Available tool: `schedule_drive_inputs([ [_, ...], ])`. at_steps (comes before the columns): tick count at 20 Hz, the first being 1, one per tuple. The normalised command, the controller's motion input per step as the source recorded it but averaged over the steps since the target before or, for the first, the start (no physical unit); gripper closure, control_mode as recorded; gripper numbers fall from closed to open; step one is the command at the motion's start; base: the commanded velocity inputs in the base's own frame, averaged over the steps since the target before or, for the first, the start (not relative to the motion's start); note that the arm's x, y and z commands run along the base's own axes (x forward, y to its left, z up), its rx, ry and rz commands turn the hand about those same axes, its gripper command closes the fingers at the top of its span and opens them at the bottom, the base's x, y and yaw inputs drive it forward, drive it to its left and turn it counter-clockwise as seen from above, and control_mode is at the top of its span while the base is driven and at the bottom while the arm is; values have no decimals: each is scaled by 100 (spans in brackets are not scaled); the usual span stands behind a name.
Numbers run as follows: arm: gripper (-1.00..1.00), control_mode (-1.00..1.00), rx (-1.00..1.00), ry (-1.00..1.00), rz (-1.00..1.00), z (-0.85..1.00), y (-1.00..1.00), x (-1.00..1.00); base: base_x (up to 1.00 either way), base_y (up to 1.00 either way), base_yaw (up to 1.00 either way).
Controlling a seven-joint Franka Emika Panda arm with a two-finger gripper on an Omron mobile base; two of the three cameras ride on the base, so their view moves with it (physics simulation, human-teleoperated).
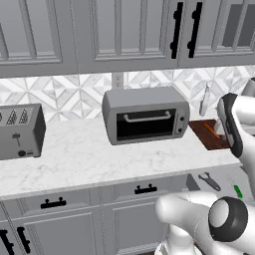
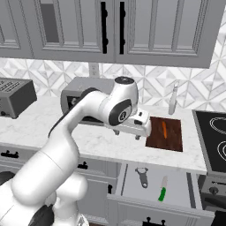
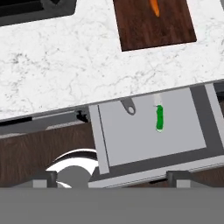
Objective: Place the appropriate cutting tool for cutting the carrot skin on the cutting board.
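Observation:
The dark peeler [image 2: 141, 176] lies in the open drawer [image 2: 176, 187] below the counter, also seen as peeler [image 1: 210, 181]. In the hand view one end of the peeler [image 3: 128, 106] pokes out from under the counter edge. The reddish-brown cutting board [image 2: 172, 137] rests on the counter with the orange carrot [image 2: 164, 129] on it; the hand view has this board [image 3: 166, 30] and carrot [image 3: 154, 6] at its top. My gripper [image 2: 126, 134] hovers open over the counter just left of the board, above the drawer, holding nothing. Its fingertips [image 3: 177, 177] stand wide apart.
A green-handled knife [image 3: 159, 118] lies in the drawer right of the peeler. A toaster oven [image 1: 144, 117] stands behind my arm, a toaster [image 1: 20, 130] far left. A bottle [image 2: 173, 99] is behind the board, and a black stovetop [image 2: 216, 141] lies to its right.

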Motion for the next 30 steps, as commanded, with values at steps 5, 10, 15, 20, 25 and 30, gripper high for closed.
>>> schedule_drive_inputs([
  [5,-100,-100,0,5,-2,-39,-65,-15,0,0,0],
  [10,-100,-100,0,8,0,-49,-47,-7,0,0,0],
  [15,-100,-100,0,15,-3,-49,-22,-15,0,0,0],
  [20,-100,-100,0,14,-4,-46,-9,-14,0,0,0],
  [25,-100,-100,0,7,-1,-43,-6,-46,0,0,0],
  [30,-100,-100,0,3,0,-37,0,-48,0,0,0],
])
